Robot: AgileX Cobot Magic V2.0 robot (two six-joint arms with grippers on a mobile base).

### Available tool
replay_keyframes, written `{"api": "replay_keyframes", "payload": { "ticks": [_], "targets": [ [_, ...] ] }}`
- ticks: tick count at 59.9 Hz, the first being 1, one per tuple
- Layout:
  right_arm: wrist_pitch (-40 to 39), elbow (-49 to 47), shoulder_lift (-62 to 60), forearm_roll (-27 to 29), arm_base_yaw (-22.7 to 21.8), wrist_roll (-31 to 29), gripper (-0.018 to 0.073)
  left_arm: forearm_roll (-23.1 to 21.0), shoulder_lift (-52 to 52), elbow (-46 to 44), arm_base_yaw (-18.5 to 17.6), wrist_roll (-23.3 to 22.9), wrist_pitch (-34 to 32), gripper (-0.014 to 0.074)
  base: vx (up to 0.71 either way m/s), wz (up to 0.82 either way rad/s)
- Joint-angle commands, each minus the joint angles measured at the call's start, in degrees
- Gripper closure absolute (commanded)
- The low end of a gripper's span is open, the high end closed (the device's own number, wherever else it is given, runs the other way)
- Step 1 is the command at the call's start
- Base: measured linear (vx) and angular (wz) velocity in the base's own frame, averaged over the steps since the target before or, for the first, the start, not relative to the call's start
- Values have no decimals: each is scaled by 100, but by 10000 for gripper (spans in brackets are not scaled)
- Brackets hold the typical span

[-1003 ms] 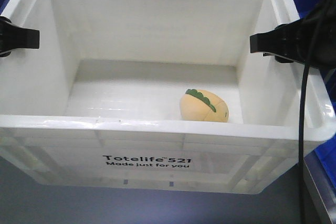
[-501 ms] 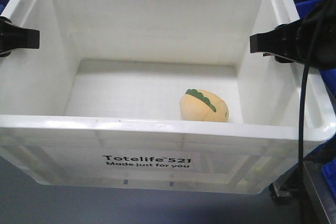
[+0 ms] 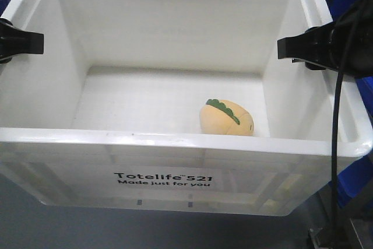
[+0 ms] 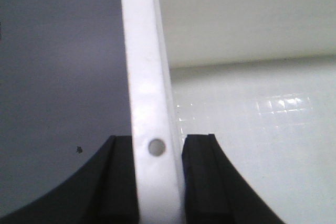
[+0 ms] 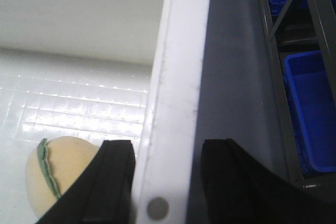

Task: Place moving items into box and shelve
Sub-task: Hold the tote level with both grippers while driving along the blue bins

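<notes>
The box [image 3: 175, 144], its printed front wall lowest in the front view, is held at the same place in the frame, while the lower right corner is seen to have shifted: a castor shown half a second ago is gone, and blue bins [image 3: 356, 188] are glimpsed there instead. The box is therefore judged to be lifted and under carriage. The plush toy [image 3: 226, 118] is lodged on the box floor, right of centre, its underside cut off by the front rim. The left gripper [image 3: 26, 42] and right gripper [image 3: 291, 48] are set on opposite side walls, jaws clamped upon the rim. Where the box is to be shelved cannot be made out.
</notes>
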Motion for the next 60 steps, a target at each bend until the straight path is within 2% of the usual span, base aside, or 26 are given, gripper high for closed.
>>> {"api": "replay_keyframes", "payload": {
  "ticks": [1,60],
  "targets": [
    [-365,-226,-153,-537,-68,193,412,232,-205,-236,-37,-4,-771,456,28,-3],
    [-365,-226,-153,-537,-68,193,412,232,-205,-236,-37,-4,-771,456,29,-4]
  ]
}}
